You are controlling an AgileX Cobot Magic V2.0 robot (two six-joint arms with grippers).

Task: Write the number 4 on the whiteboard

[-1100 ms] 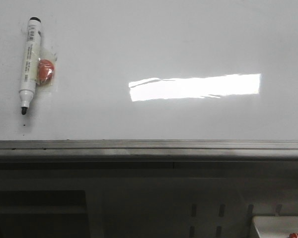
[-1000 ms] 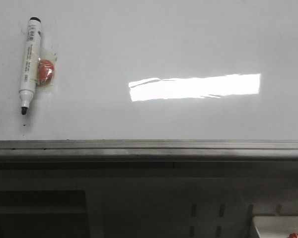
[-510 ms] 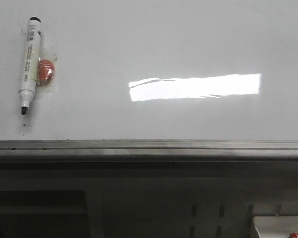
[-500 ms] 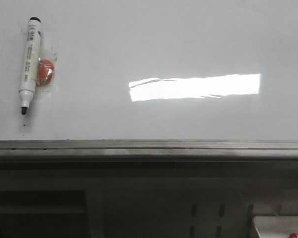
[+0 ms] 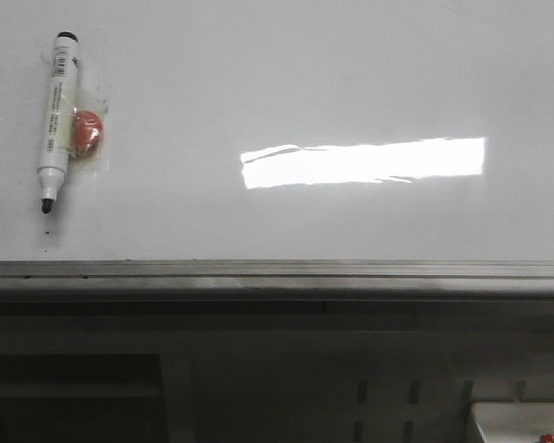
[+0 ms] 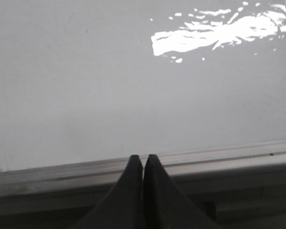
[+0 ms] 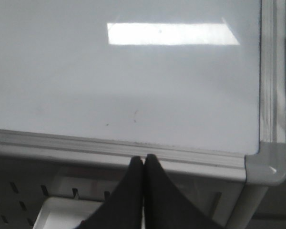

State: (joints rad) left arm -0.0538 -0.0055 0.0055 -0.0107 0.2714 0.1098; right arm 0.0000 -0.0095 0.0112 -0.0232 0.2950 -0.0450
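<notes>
Nearest, in the left wrist view, the left gripper [image 6: 142, 162] is seen with its jaws pressed together on nothing, poised over the grey rail [image 6: 190, 164] at the near edge of the whiteboard [image 6: 86, 86]; in the right wrist view the right gripper [image 7: 143, 162] is likewise closed and empty, held over the rail [image 7: 86, 143] not far from the board's corner piece [image 7: 267, 167]; neither gripper is seen in the front view.

Beyond the rail [image 5: 277, 269], the whiteboard [image 5: 286, 83] is found blank in the front view; no number 4 is written on it anywhere; only a bright reflection [image 5: 362, 161] lies at about 3 o'clock of the board's middle, and a few faint specks [image 7: 133, 117] are noted near the rail in the right wrist view.

Farthest, at roughly 10 o'clock in the front view, a marker [image 5: 56, 120] is laid flat on the board, uncapped, its black tip pointed toward 6 o'clock; an orange-red round object [image 5: 87, 131] in clear wrapping is touching it at 3 o'clock; what that object is cannot be told.

The task is judged to be at its very start, with the pickup not yet begun; the next move is judged to call for the jaws of one gripper, probably the left, to be parted, carried out over the board to the marker, and closed across its barrel, the round object being avoided.
</notes>
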